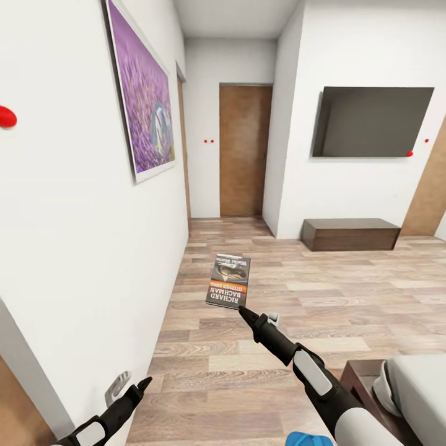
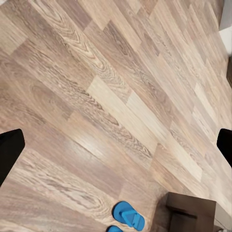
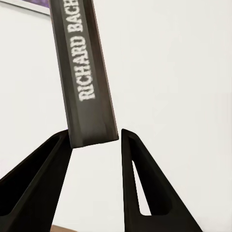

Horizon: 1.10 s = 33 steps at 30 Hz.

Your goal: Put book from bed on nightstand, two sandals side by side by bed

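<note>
My right gripper (image 1: pixel 243 311) holds the book (image 1: pixel 228 281) by its lower edge in mid-air over the wood floor, cover facing me, lettering upside down. In the right wrist view the book's spine (image 3: pixel 86 77) stands between the two black fingers (image 3: pixel 43 169), gripper (image 3: pixel 94 137) shut on it. My left gripper (image 1: pixel 131 388) hangs low beside the white wall, open, its fingertips (image 2: pixel 9 150) far apart. Two blue sandals (image 2: pixel 128 215) lie on the floor by the corner of the bed (image 2: pixel 191 212); one sandal (image 1: pixel 308 438) peeks in below. No nightstand is in view.
A white wall with a lavender picture (image 1: pixel 142 93) runs close along my left. A corner of the bed (image 1: pixel 358 379), with its grey mattress, sits at lower right. A long low bench (image 1: pixel 350 234) stands under a wall TV (image 1: pixel 371 121). A hallway leads to a brown door (image 1: pixel 244 152).
</note>
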### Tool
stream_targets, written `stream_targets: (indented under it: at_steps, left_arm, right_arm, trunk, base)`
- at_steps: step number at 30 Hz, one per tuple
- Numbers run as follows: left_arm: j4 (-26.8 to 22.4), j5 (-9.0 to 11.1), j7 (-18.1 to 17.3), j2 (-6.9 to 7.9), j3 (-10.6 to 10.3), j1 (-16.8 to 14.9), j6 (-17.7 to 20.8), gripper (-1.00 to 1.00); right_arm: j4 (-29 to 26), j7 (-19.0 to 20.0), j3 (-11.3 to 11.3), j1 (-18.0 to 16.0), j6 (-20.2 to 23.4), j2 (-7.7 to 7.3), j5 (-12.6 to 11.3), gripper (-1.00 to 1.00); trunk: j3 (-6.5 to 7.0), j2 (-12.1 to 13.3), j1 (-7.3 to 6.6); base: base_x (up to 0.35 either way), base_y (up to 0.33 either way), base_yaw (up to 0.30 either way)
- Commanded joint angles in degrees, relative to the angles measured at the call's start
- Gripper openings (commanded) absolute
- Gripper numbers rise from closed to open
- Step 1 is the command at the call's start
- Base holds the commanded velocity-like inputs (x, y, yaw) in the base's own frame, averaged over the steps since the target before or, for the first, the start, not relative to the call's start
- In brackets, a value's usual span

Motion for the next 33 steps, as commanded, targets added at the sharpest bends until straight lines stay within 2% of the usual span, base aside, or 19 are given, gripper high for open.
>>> stream_targets:
  at_steps: [1, 19, 33]
  left_arm:
    - [0.08, -0.19, -0.22, 0.02, 0.47, -0.05, 0.06, 1.00]
    - [0.06, -0.28, -0.22, -0.03, 0.43, -0.05, 0.06, 1.00]
    - [0.10, -0.28, -0.22, -0.03, 0.42, -0.05, 0.06, 1.00]
  right_arm:
    - [-0.01, 0.00, 0.20, -0.05, 0.34, -0.06, -0.64, -1.00]
    - [0.02, 0.00, 0.20, -0.05, 0.35, -0.06, -0.68, -1.00]
    - [0.02, 0.06, 0.20, -0.05, 0.39, -0.06, -0.70, -1.00]
  trunk:
    - [-0.06, -0.03, 0.00]
    - [-0.06, -0.03, 0.00]
    - [-0.06, -0.03, 0.00]
  base:
    - [0.000, 0.000, 0.044]
    - [0.005, 0.000, 0.008]
    - [0.082, 0.000, 0.000]
